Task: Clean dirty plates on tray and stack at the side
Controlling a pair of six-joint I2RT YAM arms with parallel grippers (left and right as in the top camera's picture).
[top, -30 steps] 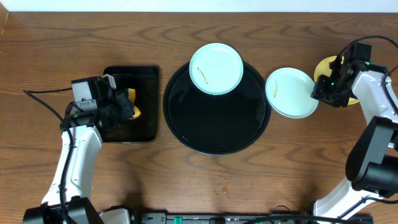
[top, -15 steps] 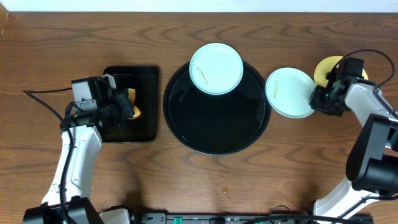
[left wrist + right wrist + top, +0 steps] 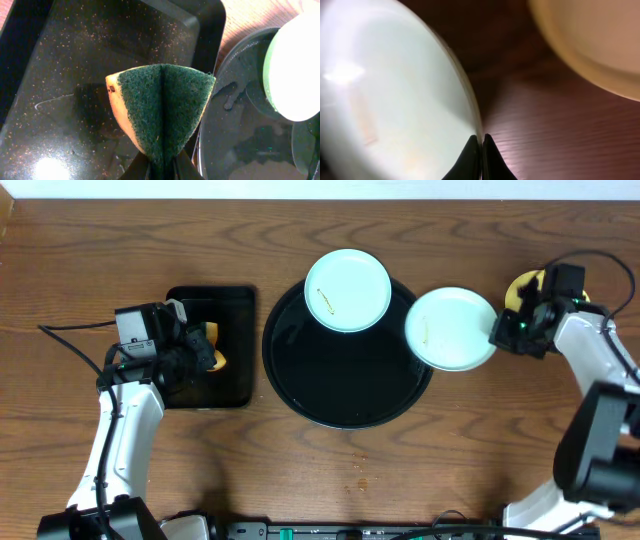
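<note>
The right gripper [image 3: 497,332] is closed on the thin rim of one pale blue plate [image 3: 450,328], which sits right of centre in the overhead frame with its left edge overlapping the right rim of the round tray [image 3: 340,395]. The wrist view shows the two fingertips [image 3: 470,160] nipping only the very lip. That hold is the main worry: smooth plastic caught by a sliver of edge can pivot or slip out as the arm moves, and the plate would drop onto the tray rim or the table [image 3: 300,470]. A swing leftward could also knock the second blue plate [image 3: 347,290], perched at the top of the tray with its upper edge past the rim, and tip it off. The yellow plate [image 3: 522,288] lies just behind the gripper at the far right, mostly hidden by the arm, so a backward motion of the wrist may shove it. At the left of the frame the left gripper [image 3: 205,350] is clamped on a folded sponge [image 3: 161,110], green face outward, above the rectangular tray [image 3: 60,65]. If it scrubs while the plate hangs from one edge, the push would likely twist the plate loose. The smears look faint, so a hurried wipe could miss them
</note>
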